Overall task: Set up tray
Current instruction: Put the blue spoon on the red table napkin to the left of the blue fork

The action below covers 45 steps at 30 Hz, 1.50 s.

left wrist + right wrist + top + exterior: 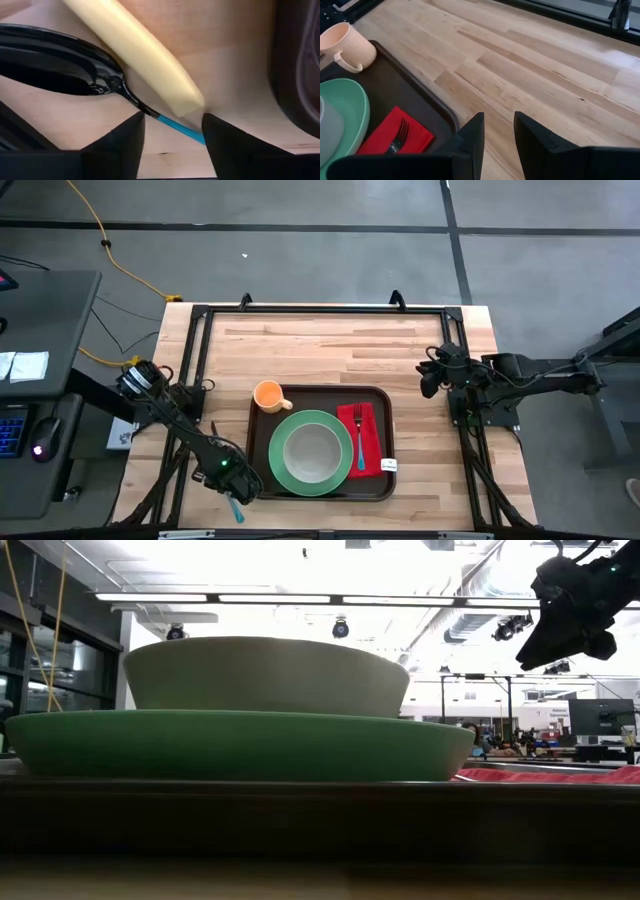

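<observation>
Wooden table (pixel 330 345) (grey floor around) bears the tray (pixel 372 395); left pincer (pixel 172 131) spread astride a spoon (pixel 75 70).

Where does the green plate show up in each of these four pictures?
High view: green plate in the middle of the brown tray, holding a bowl.
Low view: wide green band under the bowl.
Left wrist view: not in it.
Right wrist view: at the picture's edge.
Shared landmark: red napkin beside it.
</observation>
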### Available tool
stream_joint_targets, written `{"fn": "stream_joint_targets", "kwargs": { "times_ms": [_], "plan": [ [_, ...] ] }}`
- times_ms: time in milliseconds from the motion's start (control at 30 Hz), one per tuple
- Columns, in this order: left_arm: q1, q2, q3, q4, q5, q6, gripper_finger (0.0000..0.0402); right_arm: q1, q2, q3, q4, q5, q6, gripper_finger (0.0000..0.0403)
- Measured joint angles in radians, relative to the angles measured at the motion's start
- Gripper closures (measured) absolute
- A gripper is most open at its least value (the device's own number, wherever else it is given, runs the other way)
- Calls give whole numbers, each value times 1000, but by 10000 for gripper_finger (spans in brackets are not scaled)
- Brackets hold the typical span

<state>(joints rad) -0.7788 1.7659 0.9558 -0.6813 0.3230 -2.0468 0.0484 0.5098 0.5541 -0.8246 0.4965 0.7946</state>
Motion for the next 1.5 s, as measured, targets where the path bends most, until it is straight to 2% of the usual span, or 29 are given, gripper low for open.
{"fn": "stream_joint_targets", "kwargs": {
  "times_ms": [267,900,1500],
  "plan": [
    [3,39,0,51,30,-1,227,0,0,0,0,-5,0,318],
    [2,41,3,25,29,-2,287,0,0,0,24,-13,0,318],
    [1,42,3,-55,57,-3,303,0,0,0,29,-14,0,318]
  ]
}}
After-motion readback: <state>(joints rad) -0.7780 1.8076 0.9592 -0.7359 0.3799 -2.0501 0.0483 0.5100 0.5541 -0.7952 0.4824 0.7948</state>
